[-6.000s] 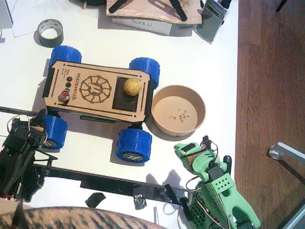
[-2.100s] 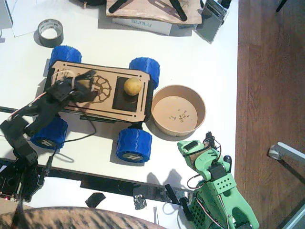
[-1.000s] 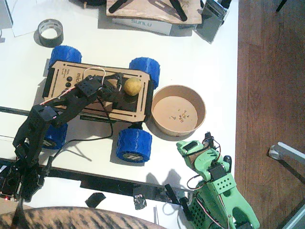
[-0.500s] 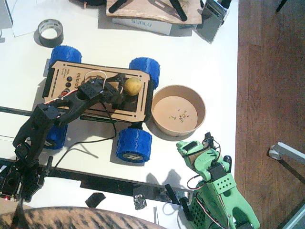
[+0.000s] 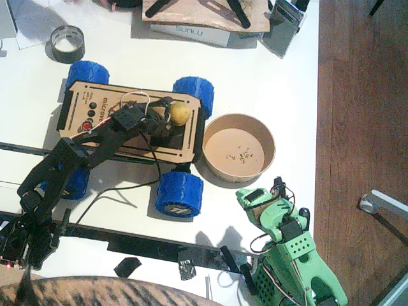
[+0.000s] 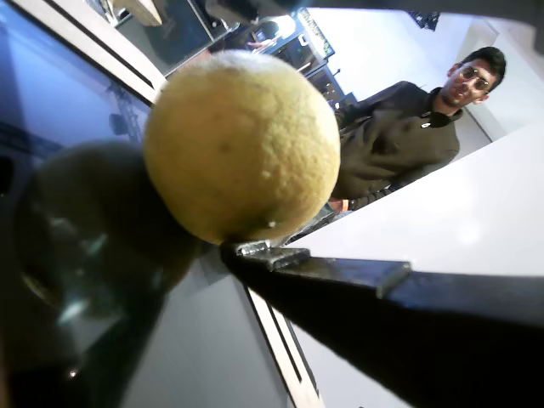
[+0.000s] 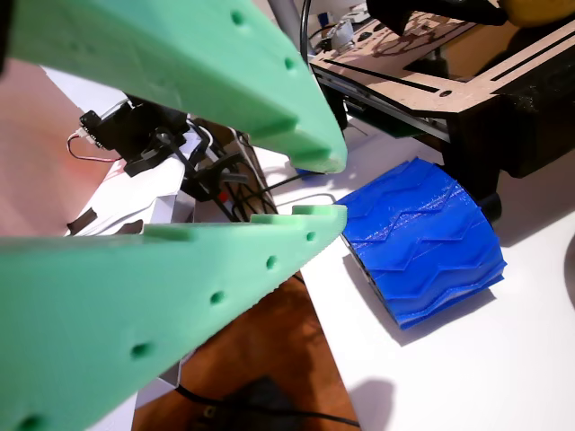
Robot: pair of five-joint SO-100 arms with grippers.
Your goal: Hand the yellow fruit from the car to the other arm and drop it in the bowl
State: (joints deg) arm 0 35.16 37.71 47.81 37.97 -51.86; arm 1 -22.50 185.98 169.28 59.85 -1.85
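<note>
Since half a second earlier the left gripper [image 5: 167, 116] had closed in on the yellow fruit [image 5: 180, 113], jaws spread around it, not yet clamped, fruit resting on the car [image 5: 102, 105], right gripper [image 7: 319, 184] parted, empty.

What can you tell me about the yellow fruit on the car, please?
The yellow fruit is small, roundish and dull yellow with a finely pitted, slightly mottled skin. It sits on the black panel of the car. The left gripper is right against it; in a wrist view one dark finger meets its underside.
</note>
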